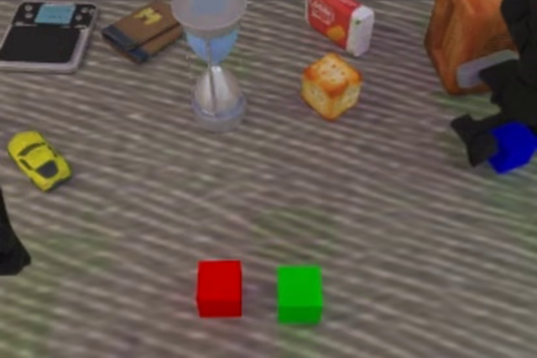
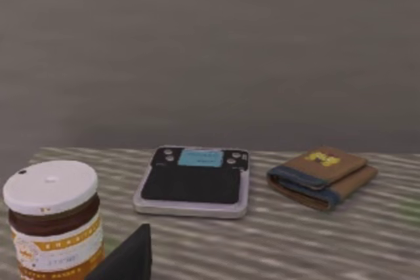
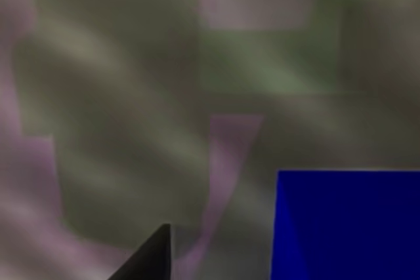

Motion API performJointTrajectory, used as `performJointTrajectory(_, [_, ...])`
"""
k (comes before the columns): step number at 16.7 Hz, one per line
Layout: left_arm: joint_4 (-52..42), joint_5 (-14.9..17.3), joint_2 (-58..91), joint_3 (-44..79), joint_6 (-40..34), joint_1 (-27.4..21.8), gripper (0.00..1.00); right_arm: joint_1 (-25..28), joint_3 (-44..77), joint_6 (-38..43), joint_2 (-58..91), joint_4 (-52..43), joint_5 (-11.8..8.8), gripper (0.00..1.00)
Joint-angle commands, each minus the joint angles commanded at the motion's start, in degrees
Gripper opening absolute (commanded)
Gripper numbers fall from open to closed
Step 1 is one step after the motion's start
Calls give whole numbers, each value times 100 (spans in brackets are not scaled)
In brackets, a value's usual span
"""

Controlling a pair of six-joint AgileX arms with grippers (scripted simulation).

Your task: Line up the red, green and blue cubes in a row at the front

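Blue cube (image 1: 513, 146) sits ungripped at the right pincer (image 1: 495, 147), well right of the green cube (image 1: 299, 293); next, carry it beside green.

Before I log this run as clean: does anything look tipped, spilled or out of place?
Nothing is spilled or broken. Only the blue cube sits apart, far right at the right gripper, while the red cube and green cube stand side by side at the front. The left arm is parked at the left edge.

Overhead cam plus two wrist cams
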Motion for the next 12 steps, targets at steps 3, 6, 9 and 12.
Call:
performJointTrajectory(3, [0,0,0,0,0,0,100,0,0,0,0,0,0,32])
performJointTrajectory(6, [0,0,0,0,0,0,100,0,0,0,0,0,0,10])
performJointTrajectory(9, [0,0,0,0,0,0,100,0,0,0,0,0,0,0])
performJointTrajectory(12, [0,0,0,0,0,0,100,0,0,0,0,0,0,0])
